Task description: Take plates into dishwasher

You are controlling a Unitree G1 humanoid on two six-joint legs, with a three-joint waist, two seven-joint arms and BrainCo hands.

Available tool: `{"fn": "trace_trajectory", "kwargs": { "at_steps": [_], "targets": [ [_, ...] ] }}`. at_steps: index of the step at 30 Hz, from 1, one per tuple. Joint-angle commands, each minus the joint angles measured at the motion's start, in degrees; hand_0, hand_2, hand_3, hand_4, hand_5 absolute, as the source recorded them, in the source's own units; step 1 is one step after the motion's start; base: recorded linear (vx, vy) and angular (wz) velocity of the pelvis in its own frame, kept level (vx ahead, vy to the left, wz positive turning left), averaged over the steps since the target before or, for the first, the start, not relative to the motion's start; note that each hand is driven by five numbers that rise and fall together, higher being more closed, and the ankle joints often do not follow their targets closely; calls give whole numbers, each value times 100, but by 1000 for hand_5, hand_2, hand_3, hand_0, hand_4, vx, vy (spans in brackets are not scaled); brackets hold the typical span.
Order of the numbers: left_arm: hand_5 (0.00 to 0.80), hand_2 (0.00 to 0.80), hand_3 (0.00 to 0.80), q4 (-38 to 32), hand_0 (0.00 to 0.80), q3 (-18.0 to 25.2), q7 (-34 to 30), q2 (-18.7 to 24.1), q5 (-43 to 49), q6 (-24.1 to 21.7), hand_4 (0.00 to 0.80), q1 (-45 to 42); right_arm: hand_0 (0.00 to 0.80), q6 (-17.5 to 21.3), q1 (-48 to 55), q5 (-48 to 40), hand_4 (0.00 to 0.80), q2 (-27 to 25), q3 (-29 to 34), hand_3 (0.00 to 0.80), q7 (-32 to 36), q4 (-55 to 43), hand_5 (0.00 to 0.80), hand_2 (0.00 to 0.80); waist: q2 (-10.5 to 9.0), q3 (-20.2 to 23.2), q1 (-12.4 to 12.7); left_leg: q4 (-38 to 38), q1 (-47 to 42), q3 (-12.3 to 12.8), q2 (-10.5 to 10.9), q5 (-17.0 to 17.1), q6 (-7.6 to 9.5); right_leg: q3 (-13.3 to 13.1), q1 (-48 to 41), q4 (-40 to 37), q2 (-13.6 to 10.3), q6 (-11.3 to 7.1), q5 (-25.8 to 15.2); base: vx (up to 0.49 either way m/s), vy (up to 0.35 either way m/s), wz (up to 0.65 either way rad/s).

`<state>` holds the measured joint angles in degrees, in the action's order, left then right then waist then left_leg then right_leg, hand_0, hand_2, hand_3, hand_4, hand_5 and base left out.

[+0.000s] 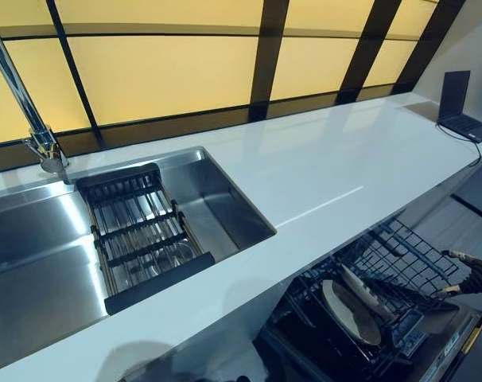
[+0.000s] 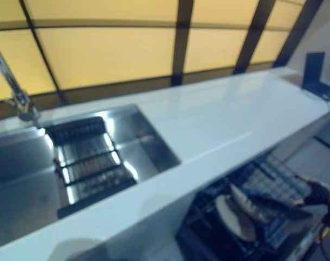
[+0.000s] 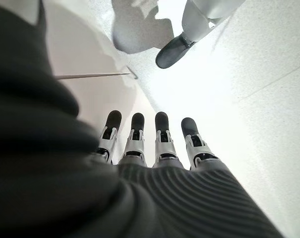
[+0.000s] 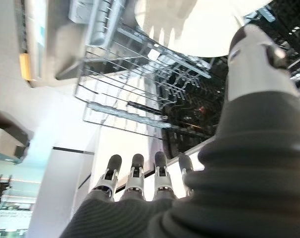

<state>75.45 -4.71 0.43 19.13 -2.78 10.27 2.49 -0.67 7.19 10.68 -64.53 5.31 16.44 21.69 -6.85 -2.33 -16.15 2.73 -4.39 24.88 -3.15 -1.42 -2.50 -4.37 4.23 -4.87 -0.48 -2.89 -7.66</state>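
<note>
Two plates [image 1: 351, 309] stand on edge in the dishwasher rack [image 1: 400, 259], pulled out below the white counter [image 1: 320, 171] at the near right — one behind the other. Right hand [image 4: 140, 178] hovers by the rack's right edge, fingers straight, holding nothing. Left hand [image 3: 150, 144] hangs empty, fingers straight — seen only in its wrist view. One sink [image 1: 34, 270] holds one drainer [image 1: 137, 231].

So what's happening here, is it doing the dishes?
Sort of: it is loading a dishwasher. Plates stand in the pulled-out dishwasher rack below the white counter. The right hand is by the rack's edge, fingers straight and holding nothing. The left hand hangs open and empty, away from the work.
</note>
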Motion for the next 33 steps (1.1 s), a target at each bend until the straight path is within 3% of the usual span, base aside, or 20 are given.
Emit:
{"fn": "trace_trajectory", "kwargs": {
  "at_steps": [1, 4, 8, 10, 13, 14, 16, 19, 23, 25, 27, 28, 31, 32, 33],
  "targets": [
    [0, 0, 0, 82, 0, -34, 201, 314, 496, 227, 0, 380, 0, 262, -319, -175, 0, -291, 610, 0, -183, 324, 0, 0, -101, -447, 75, -1236, 239, 19, 70, -1062, 613, 321, 86, -12, -79, -798, -282, -138, 107, -26],
    [0, 0, 0, -18, 0, -84, 347, 494, 192, 420, 0, 391, 0, 186, -491, -145, 0, -223, 587, 0, -194, 278, 0, 0, 30, -523, 103, -553, 155, -82, 65, -652, 624, 487, 299, 850, -52, -742, 99, -248, 87, -59],
    [0, 0, 0, 4, 0, 127, 460, 722, -137, 380, 0, 308, 0, 109, -481, -127, 0, -115, 734, 0, -309, 278, 0, 0, 175, -484, 228, -212, 408, -143, -12, -348, 607, 729, 125, 1640, -247, -556, 405, -332, -15, -52],
    [0, 0, 0, 84, 0, 309, 365, 906, -292, 211, 0, 321, 0, 8, -517, -296, 0, -154, 834, 0, -415, 445, 0, 0, 103, -410, 371, -648, 1170, -271, -152, -355, 531, 820, -338, 1945, -325, -375, 465, -487, -163, -42],
    [0, 0, 0, 116, 0, 290, 272, 977, -353, 145, 0, 476, 0, 34, -739, -295, 0, -193, 712, 0, -506, 656, 0, 0, -54, -409, 522, -1443, 1763, -219, -328, -531, 532, 1134, -584, 1503, -374, -304, 670, -425, -203, -15],
    [0, 0, 0, 56, 0, 252, 395, 1036, -613, 50, 0, 580, 0, 16, -1050, -501, 0, -207, 371, 0, -593, 760, 0, 0, -209, -457, 636, -1906, 2091, -58, -554, -585, 471, 1297, -780, 1042, -258, -339, 901, -488, -290, -33],
    [0, 0, 0, -26, 0, 173, 425, 1038, -875, 106, 0, 782, 0, 2, -1219, -721, 0, -351, 162, 0, -503, 857, 0, 0, -255, -506, 573, -2092, 2309, -88, -696, -469, 316, 1130, -793, 976, -47, -264, 1194, -420, -206, -56],
    [0, 0, 0, -41, 0, 66, 356, 854, -828, -92, 0, 837, 0, 10, -1206, -703, 0, -399, 124, 0, -414, 990, 0, 0, -193, -466, 507, -1564, 2073, -42, -559, -253, 247, 1159, -845, 1036, -3, -304, 1224, -250, -29, 15],
    [0, 0, 0, -70, 0, 45, 471, 797, -917, 22, 0, 904, 0, -145, -1104, -559, 0, -223, 157, 0, -289, 1198, 0, 0, -130, -343, 431, -823, 1750, 34, -306, -39, 308, 1069, -932, 1102, 82, -343, 1140, -229, -26, -6],
    [0, 0, 0, -41, 0, 82, 508, 835, -879, 68, 0, 860, 0, -340, -988, -450, 0, -55, 176, 0, -130, 1205, 0, 0, -59, -313, 405, -385, 1655, -25, -230, 235, 209, 1006, -902, 1217, 168, -325, 1171, -279, -95, -11],
    [0, 0, 0, -45, 0, 202, 492, 937, -921, 160, 0, 768, 0, -580, -805, -515, 0, 80, 295, 0, 100, 1068, 0, 0, 5, -307, 405, -121, 1611, -87, -201, 486, 88, 973, -872, 1219, 272, -226, 1324, -304, -139, -3],
    [0, 0, 0, -12, 0, 324, 480, 1004, -983, 190, 0, 663, 0, -895, -763, -359, 0, 213, 311, 0, 246, 1016, 0, 0, 48, -330, 433, 227, 1622, -151, -198, 637, -3, 1007, -851, 1205, 368, -118, 1443, -334, -164, -4],
    [0, 0, 0, 121, 0, 599, 417, 976, -985, 98, 0, 362, 0, -1308, -854, -255, 0, 400, 241, 0, 412, 1275, 0, 0, 91, -419, 548, 227, 1973, -313, -277, 688, -138, 1160, -778, 1199, 556, 140, 1535, -309, -182, -12],
    [0, 0, 0, 164, 0, 673, 414, 907, -1060, 38, 0, 231, 0, -1384, -930, -190, 0, 482, 207, 0, 479, 1404, 0, 0, 103, -466, 625, 227, 2014, -424, -246, 711, -150, 1172, -760, 1184, 602, 199, 1524, -250, -128, 0],
    [0, 0, 0, 187, 0, 775, 398, 826, -1104, 26, 0, 113, 0, -1722, -1062, -375, 0, 545, 128, 0, 568, 1453, 0, 0, 121, -532, 720, 227, 1920, -611, -175, 731, -126, 1148, -756, 1186, 618, 276, 1536, -248, -108, -3]
  ]
}}
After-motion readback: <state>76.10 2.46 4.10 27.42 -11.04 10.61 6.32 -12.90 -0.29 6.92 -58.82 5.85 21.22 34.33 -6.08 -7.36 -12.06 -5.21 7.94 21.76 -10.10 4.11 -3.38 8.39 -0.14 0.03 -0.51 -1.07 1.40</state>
